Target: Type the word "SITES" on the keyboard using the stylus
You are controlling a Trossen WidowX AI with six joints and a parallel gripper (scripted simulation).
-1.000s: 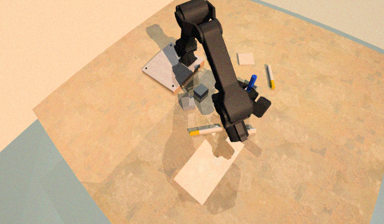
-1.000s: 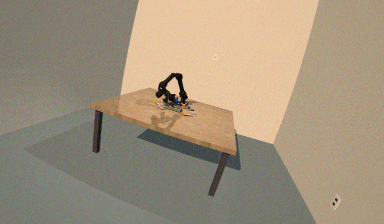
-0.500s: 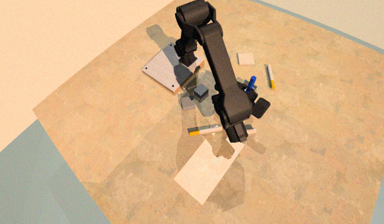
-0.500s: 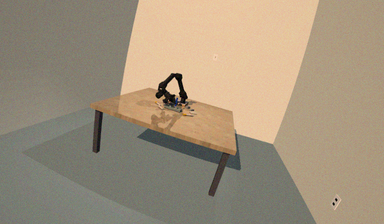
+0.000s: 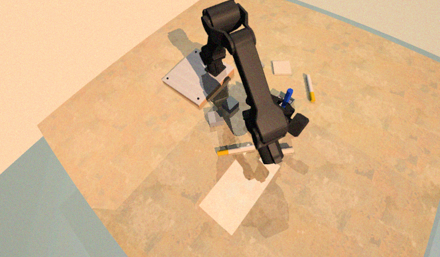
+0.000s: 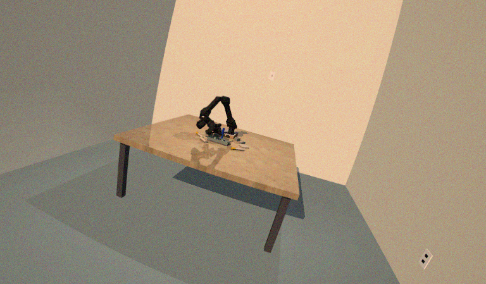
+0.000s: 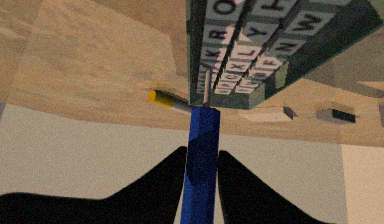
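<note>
My gripper [image 7: 202, 155] is shut on the blue stylus [image 7: 202, 139] [image 5: 287, 96] [image 6: 222, 133], which points away from the wrist camera with its thin metal tip forward. The green-grey keyboard [image 7: 245, 102] [image 6: 218, 140] is mostly hidden behind the arm in the top view. In the wrist view its white keys run in three rows; O, R and K show in the left row, H, Y, L and X in the middle, Z, W, N and F in the right. The tip overlaps the left row just beyond K. Whether it touches a key I cannot tell.
A yellow-ended marker [image 5: 309, 87] [image 6: 238, 148] [image 7: 162, 99] lies beside the keyboard; another marker [image 5: 238, 149] lies near the white sheet [image 5: 230, 199]. A pale square block [image 5: 281, 67], a grey cube [image 5: 215, 118] and a dark cube [image 5: 230, 104] lie around the arm.
</note>
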